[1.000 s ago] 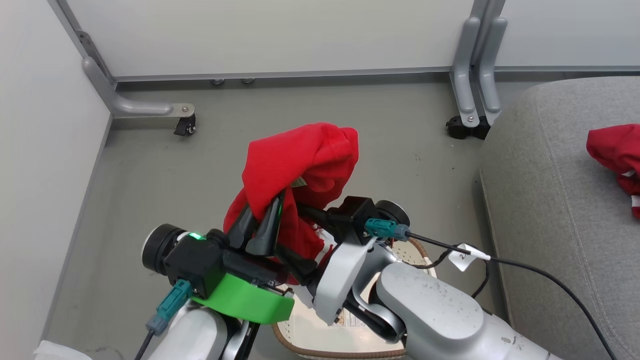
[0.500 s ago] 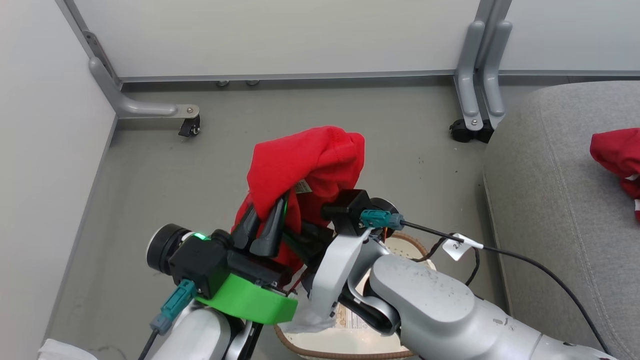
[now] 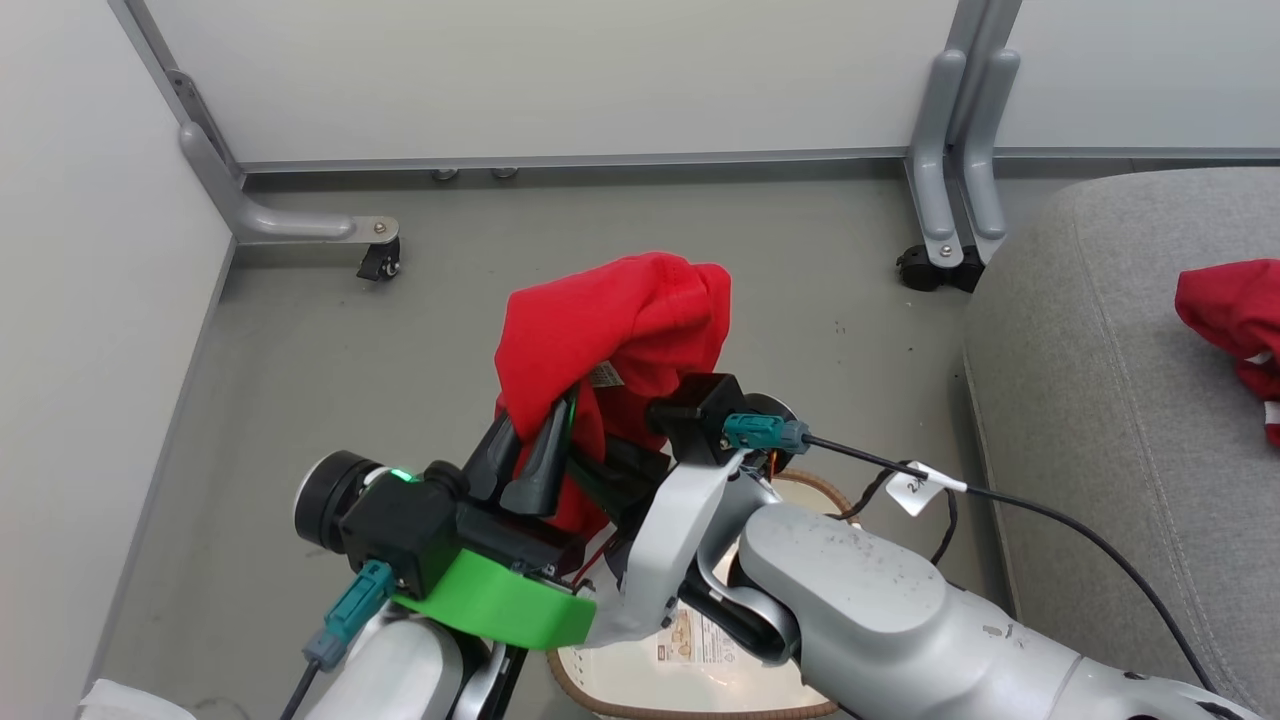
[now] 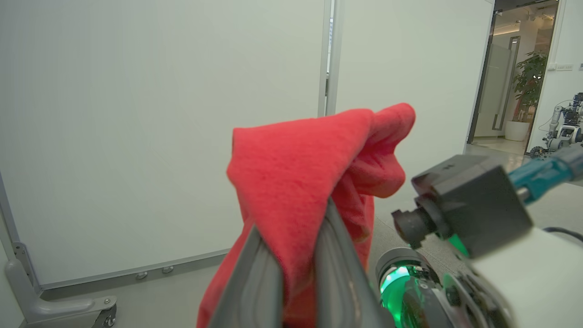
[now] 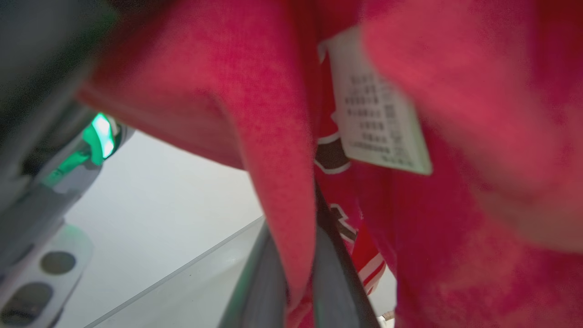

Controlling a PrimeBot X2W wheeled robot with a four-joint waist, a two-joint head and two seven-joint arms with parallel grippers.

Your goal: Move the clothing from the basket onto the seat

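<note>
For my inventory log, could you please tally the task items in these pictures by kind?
1 large light grey fabric-upholstered seat
1 cream-white perforated plastic basket
2 bright red soft fabric garments, one held aloft, the other lying on the seat
Total: 4

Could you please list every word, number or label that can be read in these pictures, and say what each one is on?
Cable tag: starts with "2"; the rest is unclear.
Care label on the held garment: printed lines, too blurred to read.
Paper label in the basket: too small to read.
</note>
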